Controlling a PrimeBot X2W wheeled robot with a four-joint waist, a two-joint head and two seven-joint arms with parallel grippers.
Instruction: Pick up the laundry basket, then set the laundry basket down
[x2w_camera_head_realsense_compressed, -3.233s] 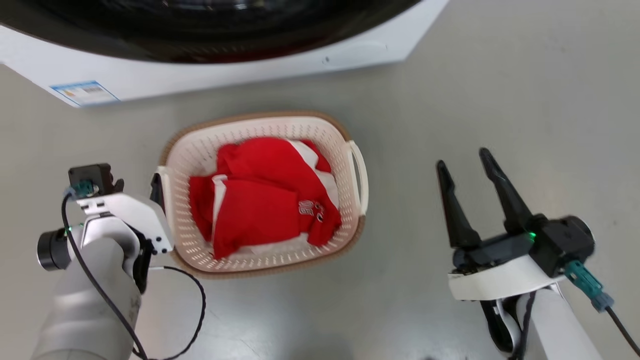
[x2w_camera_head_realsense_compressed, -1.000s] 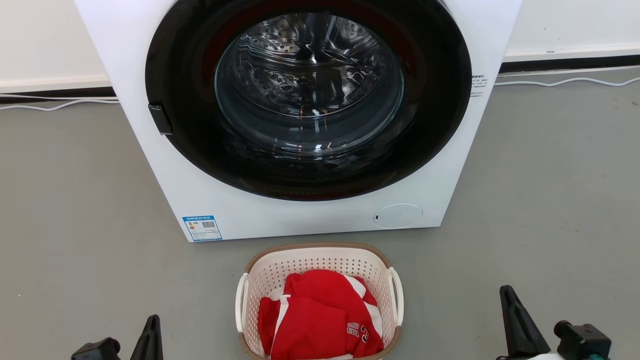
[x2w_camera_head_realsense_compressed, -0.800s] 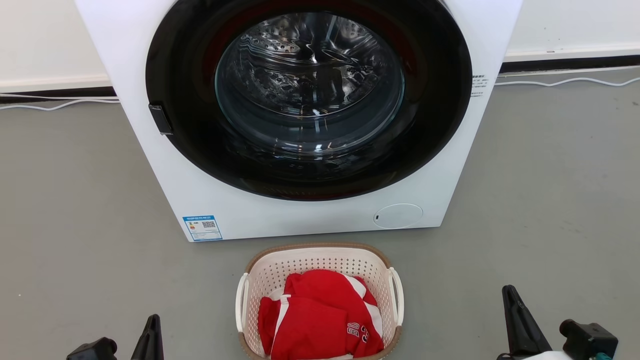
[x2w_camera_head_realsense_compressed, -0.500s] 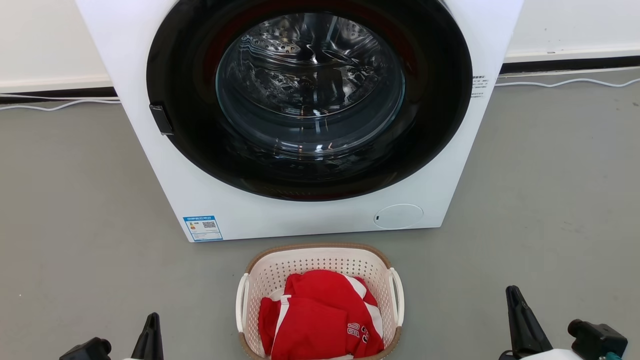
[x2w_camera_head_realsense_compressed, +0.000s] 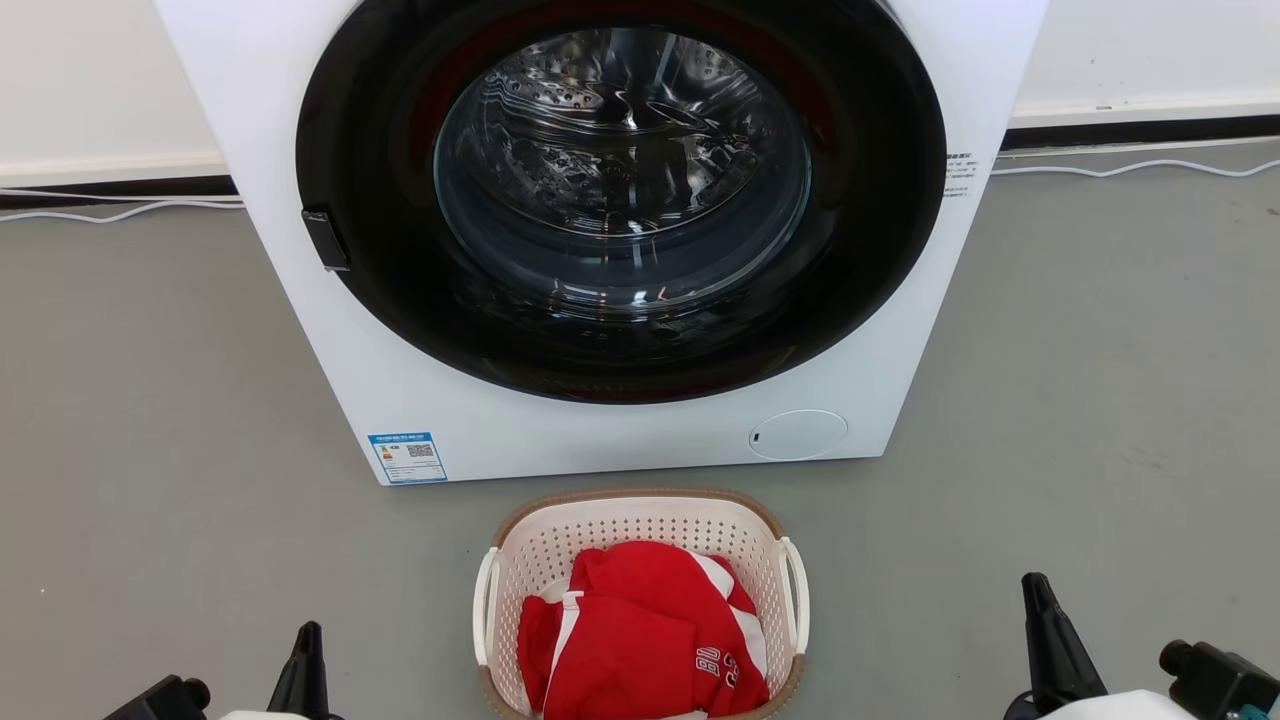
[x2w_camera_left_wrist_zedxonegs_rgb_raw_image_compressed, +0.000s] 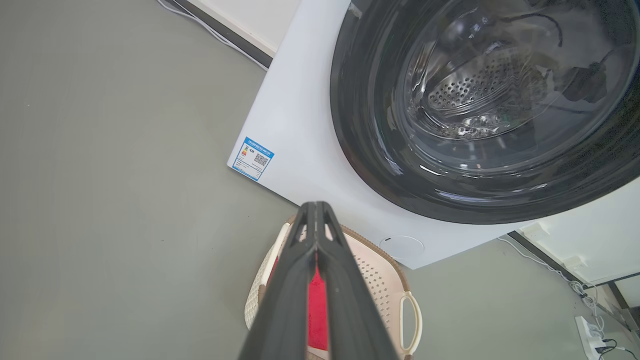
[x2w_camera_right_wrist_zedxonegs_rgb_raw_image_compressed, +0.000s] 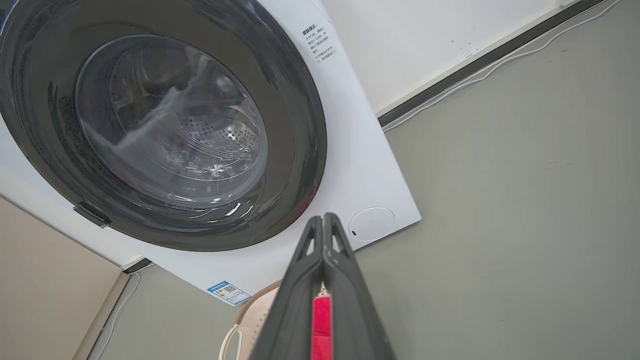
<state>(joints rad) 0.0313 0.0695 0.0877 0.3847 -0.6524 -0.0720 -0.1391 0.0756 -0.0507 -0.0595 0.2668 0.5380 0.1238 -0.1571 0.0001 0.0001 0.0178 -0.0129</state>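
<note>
Both my left jaws and my right jaws are pressed fully together and hold nothing, low on either side of the laundry basket (x2w_camera_head_realsense_compressed: 640, 520) and well apart from it. The basket stands upright on the floor (x2w_camera_head_realsense_compressed: 200, 400) just in front of the washing machine (x2w_camera_head_realsense_compressed: 620, 440), with red clothes (x2w_camera_head_realsense_compressed: 640, 640) heaped inside. That fits a basket waiting to be lifted as well as one already put back down. Either way, I judge it carries best by both side handles (x2w_camera_head_realsense_compressed: 800, 600) at once, kept level so the load does not slide. My wrist views make the meeting fingers plain, while the head view gives both handles squarely.
</note>
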